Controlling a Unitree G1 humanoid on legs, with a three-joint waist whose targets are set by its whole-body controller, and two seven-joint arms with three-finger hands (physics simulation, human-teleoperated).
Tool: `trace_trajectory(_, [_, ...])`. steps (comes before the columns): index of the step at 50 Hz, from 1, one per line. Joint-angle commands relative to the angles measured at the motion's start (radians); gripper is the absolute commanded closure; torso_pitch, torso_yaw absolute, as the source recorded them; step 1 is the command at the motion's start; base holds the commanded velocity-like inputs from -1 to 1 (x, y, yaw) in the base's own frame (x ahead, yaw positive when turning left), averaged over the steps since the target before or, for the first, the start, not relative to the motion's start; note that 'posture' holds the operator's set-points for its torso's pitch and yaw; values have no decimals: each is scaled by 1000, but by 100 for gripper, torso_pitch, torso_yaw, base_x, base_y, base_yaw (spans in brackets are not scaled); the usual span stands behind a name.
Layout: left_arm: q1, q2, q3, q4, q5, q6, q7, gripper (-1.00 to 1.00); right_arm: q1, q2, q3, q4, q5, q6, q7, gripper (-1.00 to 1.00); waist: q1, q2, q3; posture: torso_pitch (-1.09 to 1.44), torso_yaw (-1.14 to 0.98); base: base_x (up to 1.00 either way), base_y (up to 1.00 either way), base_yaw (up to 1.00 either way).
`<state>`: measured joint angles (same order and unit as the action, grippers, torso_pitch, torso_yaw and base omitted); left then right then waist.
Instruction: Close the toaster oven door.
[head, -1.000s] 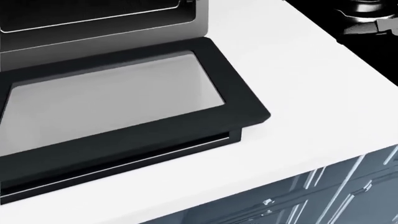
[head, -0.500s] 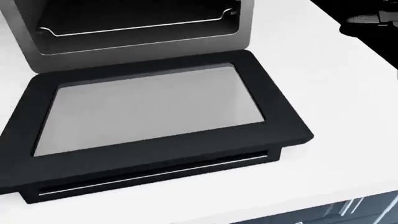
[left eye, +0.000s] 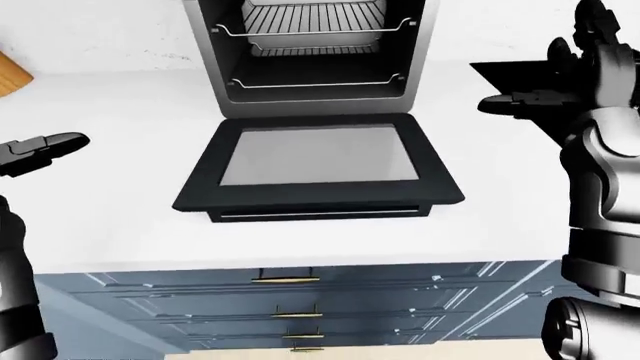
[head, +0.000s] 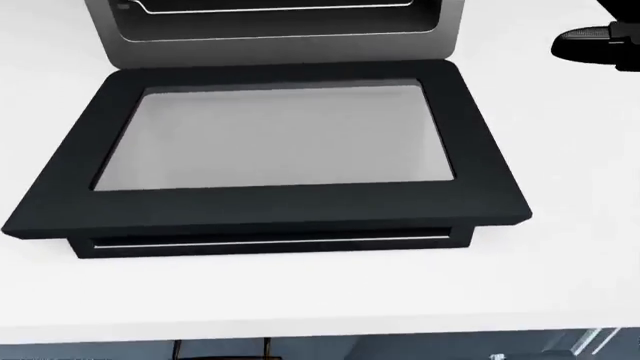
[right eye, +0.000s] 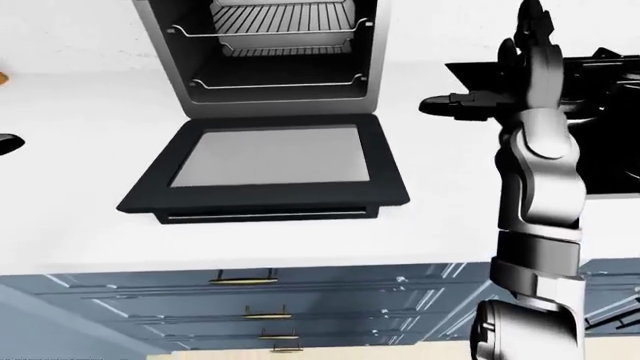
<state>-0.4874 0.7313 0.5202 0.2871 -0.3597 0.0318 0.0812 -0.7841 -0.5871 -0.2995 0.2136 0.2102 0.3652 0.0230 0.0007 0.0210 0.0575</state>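
Observation:
The silver toaster oven stands at the top middle of the left-eye view, its cavity and wire racks exposed. Its black-framed glass door lies folded flat on the white counter, with the handle bar along its lower edge. My right hand hovers open to the right of the door, fingers spread upward and thumb pointing left, touching nothing. At the left edge, my left hand is held open over the counter, well clear of the door.
A black cooktop lies on the counter behind my right arm. A wooden board's corner shows at the far left. Blue-grey drawers with brass handles run beneath the counter edge.
The head camera has swung, so the door sits centred and square instead of skewed to the left. A fingertip of my right hand now shows at the head view's upper right.

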Motion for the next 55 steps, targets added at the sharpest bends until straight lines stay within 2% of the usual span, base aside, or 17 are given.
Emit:
trace_trajectory(1, [-26,30,15,-32,-5,-27,4,-100,-37,-20,-15,-35,-10,-40,8,-100,-1,2,-26,0,0,0,0,0])
trace_trajectory(7, [-22,39,21,-41,-31,15,3,-100,-59,-34,-3,11,-73,-90,-2,-100,-1,2,-32,0,0,0,0,0])
trace_trajectory(14, [-32,53,18,5,-33,3,11,-100,-77,-43,19,77,-176,-179,12,-100,-1,4,-39,0,0,0,0,0])
trace_trajectory(26, [-29,59,18,2,-45,9,13,-100,-70,-40,24,158,-285,-279,48,-100,-4,5,-48,0,0,0,0,0])
trace_trajectory(46, [-33,69,23,-7,-61,25,19,-100,33,-8,21,71,-346,-274,172,-100,-10,5,-35,0,0,0,0,0])
trace_trajectory(55, [-32,70,24,-7,-64,26,20,-100,64,12,20,67,-373,-288,194,-100,-11,7,-33,0,0,0,0,0])
